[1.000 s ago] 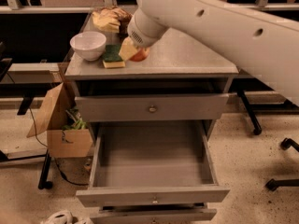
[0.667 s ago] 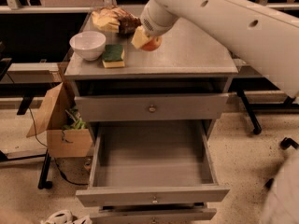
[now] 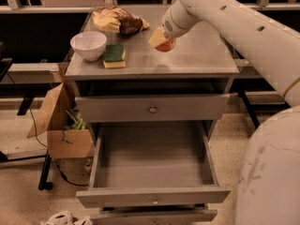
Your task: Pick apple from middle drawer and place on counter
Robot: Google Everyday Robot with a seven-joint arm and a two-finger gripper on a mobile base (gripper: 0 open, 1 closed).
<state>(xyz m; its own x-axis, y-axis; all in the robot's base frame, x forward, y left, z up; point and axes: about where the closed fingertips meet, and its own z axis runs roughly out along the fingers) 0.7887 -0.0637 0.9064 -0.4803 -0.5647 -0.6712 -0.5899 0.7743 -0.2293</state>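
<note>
Now tool over counter grips reddish apple

I'm looking at a smooth, glossy white arm, a thick rounded tube with small dark round dots running along its shell. Its gripper is showing pale yellow above the counter. Right of the counter, a bulky rounded white body shell is showing faint grey speckles.
</note>
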